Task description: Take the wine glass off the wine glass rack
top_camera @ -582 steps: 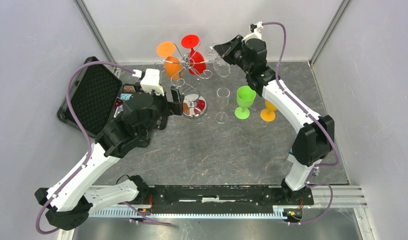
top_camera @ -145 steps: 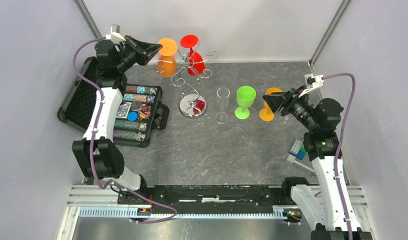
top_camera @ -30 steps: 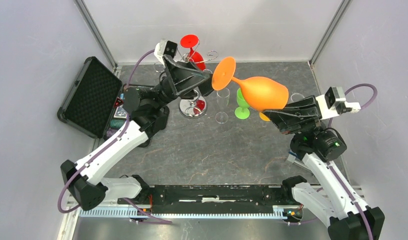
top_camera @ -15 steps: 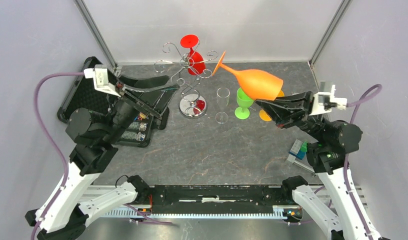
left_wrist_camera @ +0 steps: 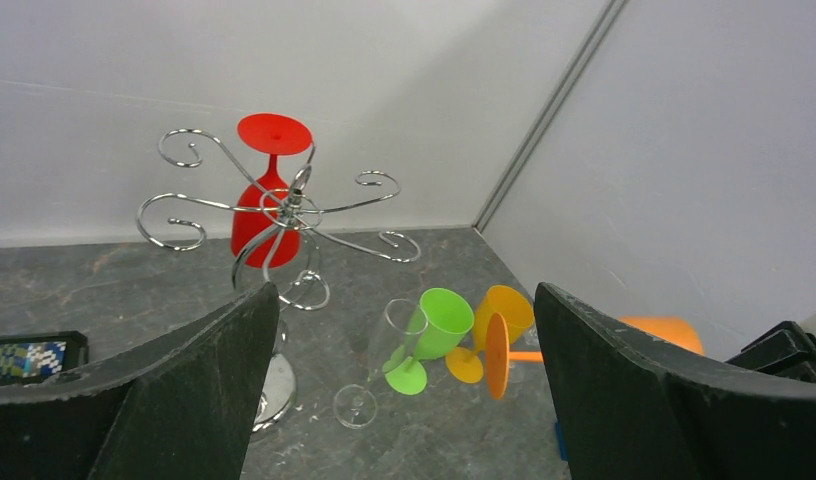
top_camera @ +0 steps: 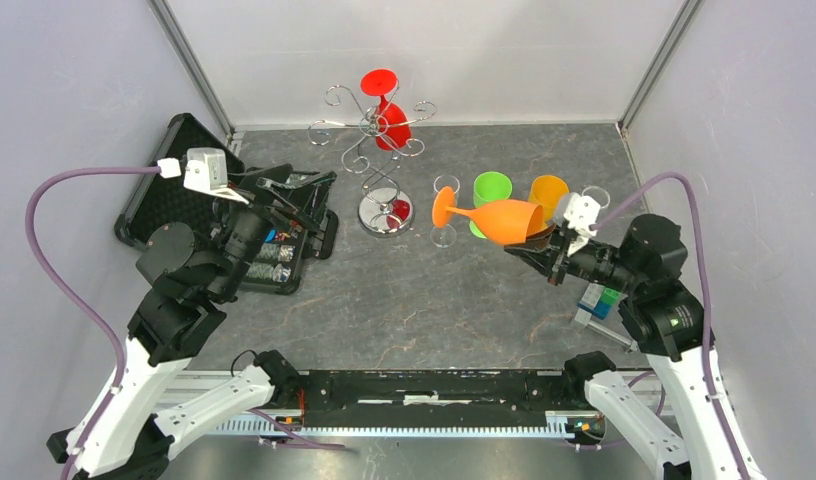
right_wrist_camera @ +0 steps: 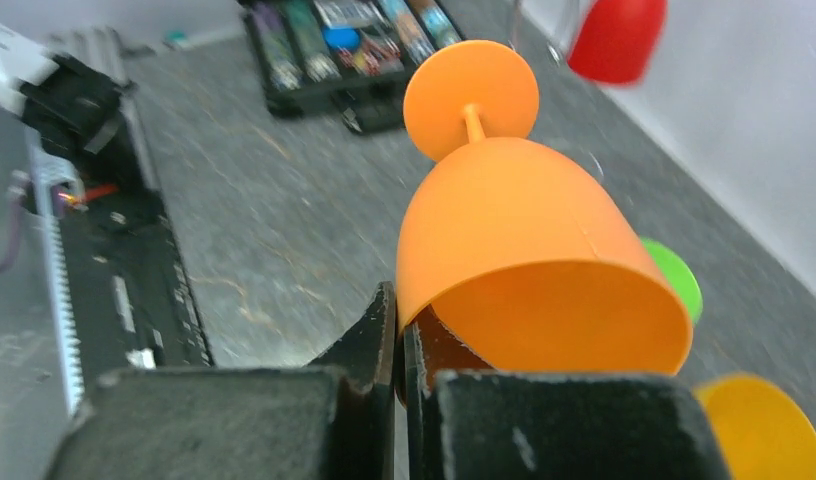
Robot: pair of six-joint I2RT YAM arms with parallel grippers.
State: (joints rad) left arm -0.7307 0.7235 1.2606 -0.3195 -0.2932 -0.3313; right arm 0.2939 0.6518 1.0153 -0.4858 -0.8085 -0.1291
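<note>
- Right pincer (right_wrist_camera: 401, 335) — pressed together on the rim of the orange wine glass (top_camera: 496, 218). One finger sits inside the bowl and the other outside, with the bowl wall nipped between them.
- Orange wine glass: held in the air on its side above the tabletop (top_camera: 414, 300). The round foot points left toward the wine glass rack (top_camera: 376, 150), and the open mouth faces the right arm.
- Position relative to the rack: the orange wine glass is off it, to its right and clear of every scroll arm.
- Wine glass rack: stands upright near the back wall on its round mirrored base. A red wine glass (top_camera: 389, 122) hangs from it bowl down, foot uppermost.
- Left pincer (top_camera: 322, 200) — spread wide and holding nothing. It hovers over the open black case (top_camera: 179, 180) at the left of the tabletop, well apart from the rack.
- Black case: lid thrown back, with rows of coloured chips showing in the tray.
- Standing glasses, right of the rack base: a clear glass (top_camera: 445, 212), a green glass (top_camera: 491, 188) and a second orange glass (top_camera: 548, 192), all upright in a loose row.
- From above, the foot of the held glass overlaps the clear glass; whether the two touch cannot be told.
- A small blue and green box (top_camera: 596, 300) lies on the tabletop just beside the right arm.
</note>
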